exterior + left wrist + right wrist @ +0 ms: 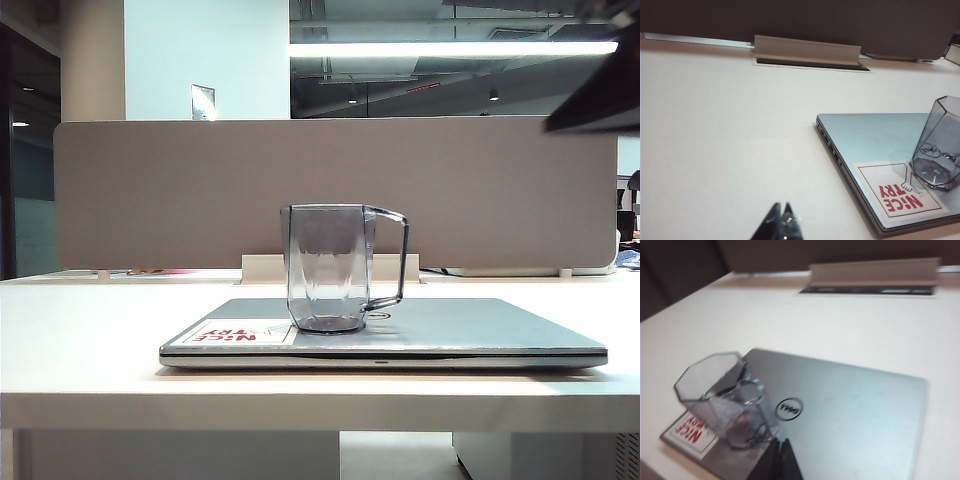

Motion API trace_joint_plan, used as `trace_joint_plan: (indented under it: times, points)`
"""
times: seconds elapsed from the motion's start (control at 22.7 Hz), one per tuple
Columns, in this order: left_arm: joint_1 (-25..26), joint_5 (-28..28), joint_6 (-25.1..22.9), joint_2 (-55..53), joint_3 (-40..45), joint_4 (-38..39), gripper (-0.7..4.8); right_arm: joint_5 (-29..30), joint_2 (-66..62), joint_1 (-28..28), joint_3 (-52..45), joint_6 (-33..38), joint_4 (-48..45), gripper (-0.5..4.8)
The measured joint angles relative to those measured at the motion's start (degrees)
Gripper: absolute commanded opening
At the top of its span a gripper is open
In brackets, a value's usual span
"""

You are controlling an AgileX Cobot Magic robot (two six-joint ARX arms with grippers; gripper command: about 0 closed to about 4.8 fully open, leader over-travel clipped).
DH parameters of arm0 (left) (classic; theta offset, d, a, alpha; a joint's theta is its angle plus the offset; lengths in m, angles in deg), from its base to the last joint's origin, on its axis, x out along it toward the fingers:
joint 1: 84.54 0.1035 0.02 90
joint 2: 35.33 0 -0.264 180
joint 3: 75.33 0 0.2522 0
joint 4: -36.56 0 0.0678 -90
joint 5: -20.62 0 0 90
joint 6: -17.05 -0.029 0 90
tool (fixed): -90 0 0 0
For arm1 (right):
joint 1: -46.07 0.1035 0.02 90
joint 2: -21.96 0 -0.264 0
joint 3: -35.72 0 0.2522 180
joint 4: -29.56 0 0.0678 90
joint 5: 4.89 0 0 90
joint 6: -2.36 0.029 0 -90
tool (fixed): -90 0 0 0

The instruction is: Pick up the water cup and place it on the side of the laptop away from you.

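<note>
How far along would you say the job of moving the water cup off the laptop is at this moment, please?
Nothing looks done: the water cup stands upright on the closed laptop, beside its sticker. In hand: the right hand, shut and empty, hangs over the lid near the cup. The left hand is shut above bare table. Grasping, lifting and placing beyond the laptop remain.
</note>
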Motion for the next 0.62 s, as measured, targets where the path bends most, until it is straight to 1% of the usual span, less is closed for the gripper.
trace_joint_plan:
  times: [0.09, 0.18, 0.26, 0.35, 0.53, 0.62]
  points:
    - [0.0, 0.0, 0.0, 0.0, 0.0, 0.0, -0.06, -1.6, -4.7, 2.8, 0.0, -0.7, -2.8, -0.02]
    - [0.0, 0.0, 0.0, 0.0, 0.0, 0.0, -0.06, -4.5, -10.6, 6.3, 0.0, -1.0, -6.1, 0.34]
    - [0.0, 0.0, 0.0, 0.0, 0.0, 0.0, -0.06, -5.0, -14.1, 7.7, 0.0, -1.1, -9.0, 0.89]
    - [0.0, -0.1, 0.0, 0.0, 0.0, 0.0, -0.06, -5.3, -20.0, 9.2, 0.0, -1.0, -13.6, 0.95]
    - [0.0, -0.1, 0.0, 0.0, 0.0, 0.0, -0.06, -5.3, -26.1, 10.8, 0.0, -1.1, -18.6, 0.96]
    - [0.0, -0.1, 0.0, 0.0, 0.0, 0.0, -0.06, -5.4, -30.4, 12.5, 0.0, -1.1, -22.2, 1.21]
